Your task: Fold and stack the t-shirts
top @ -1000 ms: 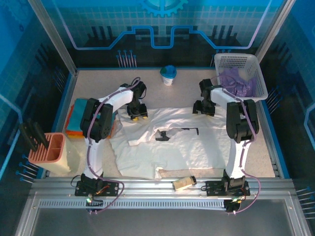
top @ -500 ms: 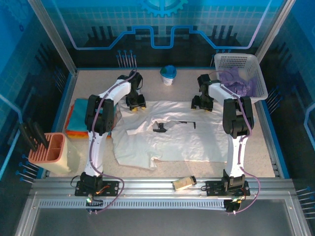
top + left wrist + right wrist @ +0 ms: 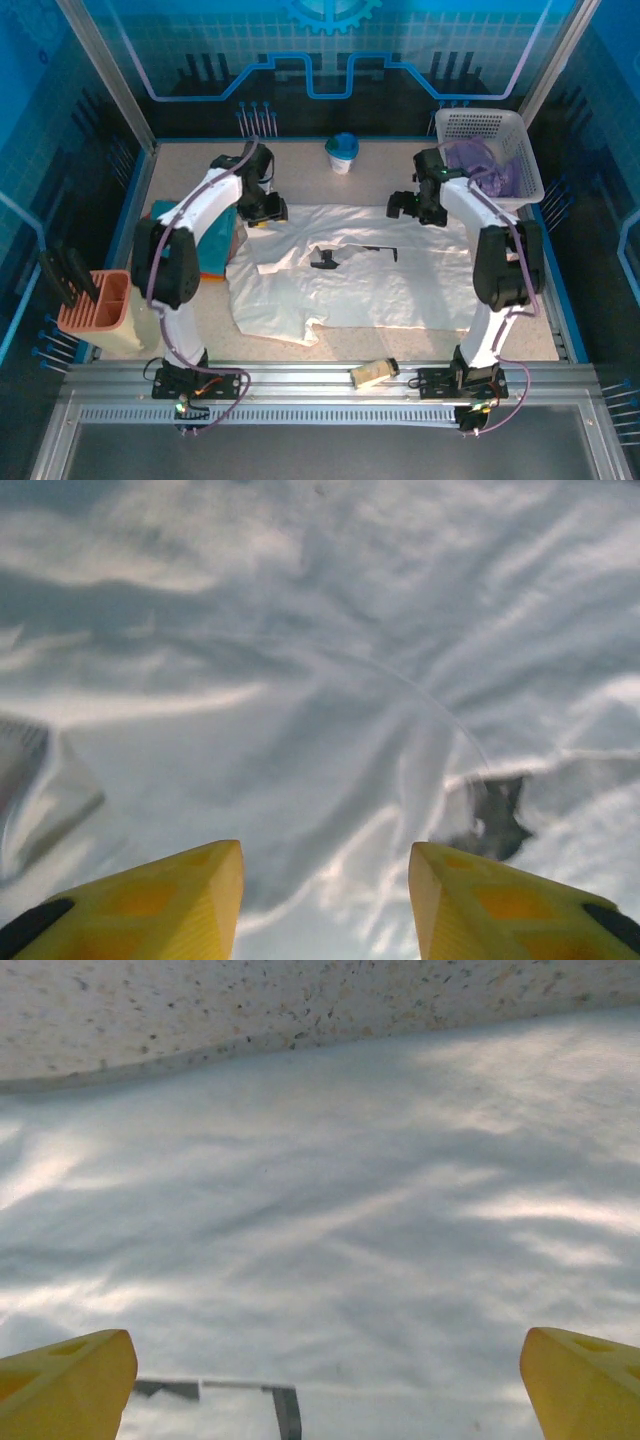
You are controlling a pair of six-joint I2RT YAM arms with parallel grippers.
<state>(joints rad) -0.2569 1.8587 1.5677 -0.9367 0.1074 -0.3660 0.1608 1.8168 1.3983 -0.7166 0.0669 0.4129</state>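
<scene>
Nearest the arm bases, a small tan block (image 3: pixel 372 373) lies on the rail, and a pink tray (image 3: pixel 95 303) stands at the left edge. The white shirt (image 3: pixel 350 285) lies spread and wrinkled across the middle of the table (image 3: pixel 380 185), with a dark mark (image 3: pixel 327 263) near its centre. To its left, partly under the left arm, sits a stack of teal and orange shirts (image 3: pixel 213 265).

The left gripper (image 3: pixel 265 212) hangs over the shirt's far left corner. In the left wrist view its yellow fingers (image 3: pixel 190 900) stand apart with nothing between them, and the white cloth (image 3: pixel 300 680) runs beneath and ahead of them.

The right gripper (image 3: pixel 415 207) hangs over the far right edge. Its fingers (image 3: pixel 70 1380) are spread wide and empty, with the cloth (image 3: pixel 330 1210) below and its hem meeting the speckled tabletop (image 3: pixel 300 1010) just ahead.

Farther back stand a cup (image 3: pixel 342 153) and, to the right, a white basket (image 3: pixel 465 125) holding a purple shirt (image 3: pixel 482 165).
</scene>
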